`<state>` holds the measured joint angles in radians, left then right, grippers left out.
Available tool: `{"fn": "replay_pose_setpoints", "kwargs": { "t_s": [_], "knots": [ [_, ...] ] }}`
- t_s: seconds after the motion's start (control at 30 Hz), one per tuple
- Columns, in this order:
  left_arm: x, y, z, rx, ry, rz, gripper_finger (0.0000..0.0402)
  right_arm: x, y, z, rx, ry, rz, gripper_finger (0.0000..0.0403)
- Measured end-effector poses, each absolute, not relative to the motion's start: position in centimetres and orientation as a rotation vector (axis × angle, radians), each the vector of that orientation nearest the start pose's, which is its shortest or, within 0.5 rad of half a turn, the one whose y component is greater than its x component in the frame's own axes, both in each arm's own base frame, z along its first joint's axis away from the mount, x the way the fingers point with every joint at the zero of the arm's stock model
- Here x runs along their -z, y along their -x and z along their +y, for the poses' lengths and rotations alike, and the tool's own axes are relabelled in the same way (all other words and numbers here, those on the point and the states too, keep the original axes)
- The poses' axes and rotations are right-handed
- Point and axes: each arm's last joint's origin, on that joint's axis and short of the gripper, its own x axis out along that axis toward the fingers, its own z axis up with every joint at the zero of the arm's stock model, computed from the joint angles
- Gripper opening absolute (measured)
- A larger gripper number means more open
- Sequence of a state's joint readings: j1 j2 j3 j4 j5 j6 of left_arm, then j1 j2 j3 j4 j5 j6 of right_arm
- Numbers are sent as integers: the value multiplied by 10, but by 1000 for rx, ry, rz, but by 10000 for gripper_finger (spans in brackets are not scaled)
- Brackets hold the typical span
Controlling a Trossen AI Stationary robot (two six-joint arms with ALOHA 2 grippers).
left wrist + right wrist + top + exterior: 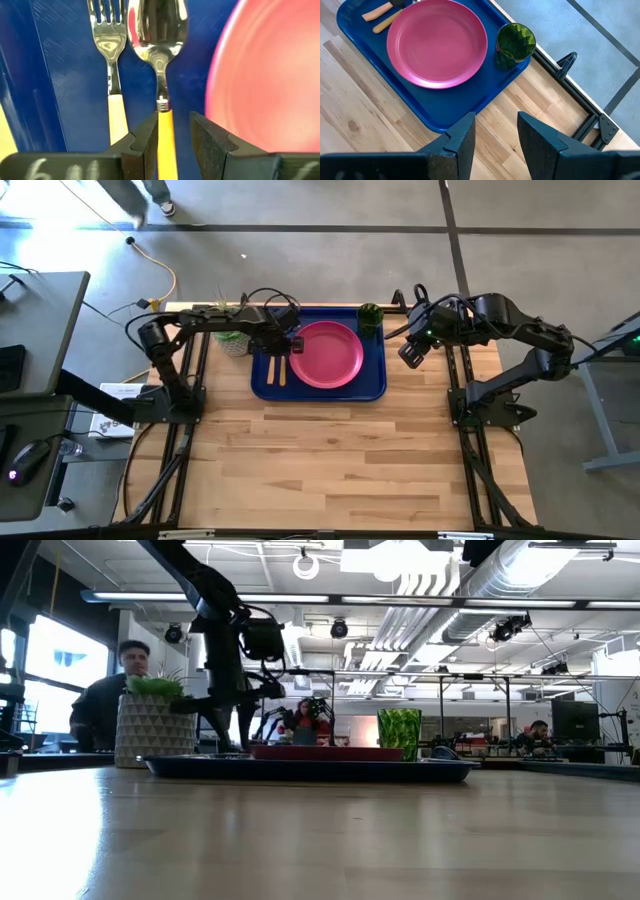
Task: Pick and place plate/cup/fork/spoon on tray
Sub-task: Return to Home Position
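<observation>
Potted green plant in pale faceted pot (233,340): upper left-centre of high view, on light wooden slatted table (340,450), just beside left edge of tray.

Left gripper (172,131): over left end of tray in high view, upper centre-left. Fingers (146,140) slightly apart, set either side of spoon handle. Narrow gap visible on one side of handle at least; firm grip cannot be confirmed. Spoon lying flat on tray, not lifted.

Large dark blue rectangular tray w/ raised rim (378,385): upper centre of high view, at far edge of table.

Slim fork w/ silver tines and orange handle (113,65): on tray floor, left portion, parallel to spoon, just beside it, not touching.

Slim spoon w/ rounded silver bowl and orange-tan handle (159,45): on tray between fork and plate.

Round flat pink plate (327,354): centre of tray, right of cutlery.

Small olive-green cylindrical cup (370,315): upright, far right corner of tray, near plate, apart from it.

Right gripper (496,131): upper right-centre of high view, raised above table just off right edge of tray. Fingers spread apart, nothing between them.

Low view: persons visible in room behind table, left and centre background.
</observation>
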<state>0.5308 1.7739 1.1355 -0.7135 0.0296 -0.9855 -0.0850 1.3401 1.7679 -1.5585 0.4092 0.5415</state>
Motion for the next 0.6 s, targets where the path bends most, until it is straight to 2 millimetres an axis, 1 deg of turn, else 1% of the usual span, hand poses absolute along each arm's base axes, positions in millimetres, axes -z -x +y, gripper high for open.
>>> {"fn": "replay_pose_setpoints", "kwargs": {
  "t_s": [0.17, 0.33, 0.47, 0.6],
  "knots": [
    [-188, -279, 162, -1031, 1192, 968, 99, -431, -196, -28, 727, -290, 970, 138],
    [-219, -273, 151, -951, 1155, 887, 99, -431, -196, -28, 727, -290, 970, 138],
    [-251, -267, 133, -855, 1102, 802, 99, -431, -196, -28, 715, -310, 973, 138],
    [-286, -258, 110, -726, 1036, 687, 99, -432, -198, -26, 686, -343, 963, 138]
  ]
}}
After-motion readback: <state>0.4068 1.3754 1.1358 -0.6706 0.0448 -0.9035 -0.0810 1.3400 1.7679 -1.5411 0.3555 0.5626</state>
